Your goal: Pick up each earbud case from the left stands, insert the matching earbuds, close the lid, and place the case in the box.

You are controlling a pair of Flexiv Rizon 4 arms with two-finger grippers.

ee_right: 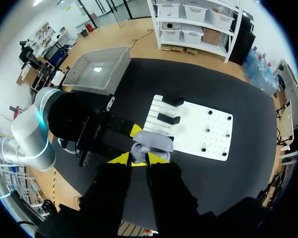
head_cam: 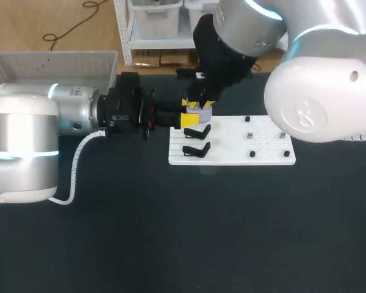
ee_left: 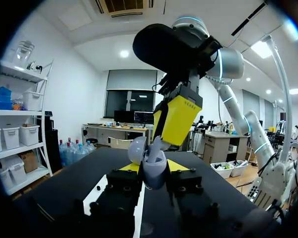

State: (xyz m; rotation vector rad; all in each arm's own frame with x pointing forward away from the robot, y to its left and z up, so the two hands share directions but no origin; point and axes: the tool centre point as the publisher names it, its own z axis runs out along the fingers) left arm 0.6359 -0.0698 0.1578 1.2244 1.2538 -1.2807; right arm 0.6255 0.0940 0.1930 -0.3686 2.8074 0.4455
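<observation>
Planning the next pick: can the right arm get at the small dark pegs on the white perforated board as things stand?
Probably yes. The small dark pegs stand uncovered on the white perforated board, beside the right gripper, which sits over the grey earbud case in the left gripper.

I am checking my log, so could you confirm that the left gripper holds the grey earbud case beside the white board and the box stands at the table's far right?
Not quite: the head view shows the box at the table's far left, not right. The left gripper does hold the grey earbud case beside the white board.
</observation>
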